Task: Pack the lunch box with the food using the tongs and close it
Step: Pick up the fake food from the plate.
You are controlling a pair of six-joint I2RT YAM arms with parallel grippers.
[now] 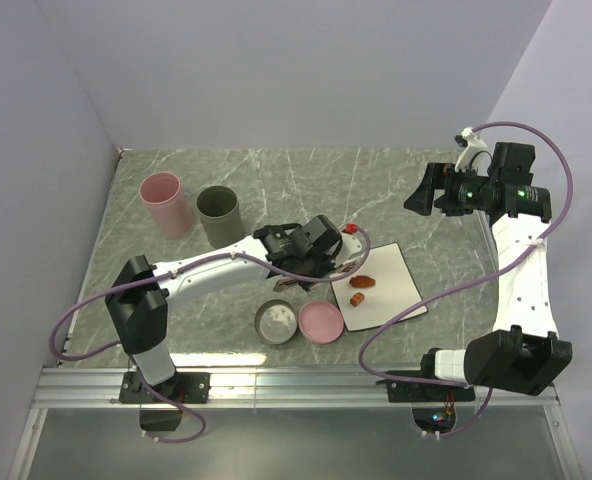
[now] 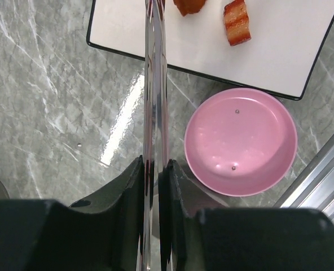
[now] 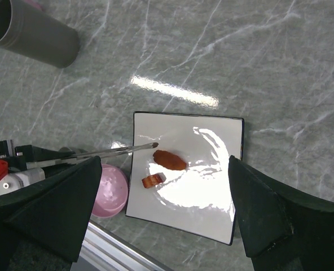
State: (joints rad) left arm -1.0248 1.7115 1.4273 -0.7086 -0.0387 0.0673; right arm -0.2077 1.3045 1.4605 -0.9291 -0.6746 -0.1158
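My left gripper (image 1: 316, 250) (image 2: 154, 175) is shut on the silver tongs (image 2: 154, 84), whose arms are pressed nearly together. Their tips (image 1: 353, 266) reach over the left edge of the white plate (image 1: 396, 275), just short of the food. A reddish-brown oval (image 1: 364, 282) (image 3: 169, 160) and a smaller orange-brown lump (image 1: 357, 298) (image 3: 153, 180) lie on the plate. The round grey lunch box (image 1: 276, 321) stands open near the front, its pink lid (image 1: 319, 322) (image 2: 240, 141) lying beside it. My right gripper (image 1: 421, 190) (image 3: 165, 161) hangs open high above the plate, holding nothing.
A pink cup (image 1: 166, 205) and a grey cup (image 1: 218, 215) stand at the back left. A metal rail (image 1: 296, 385) runs along the table's near edge, close to the pink lid. Purple cables loop around both arms.
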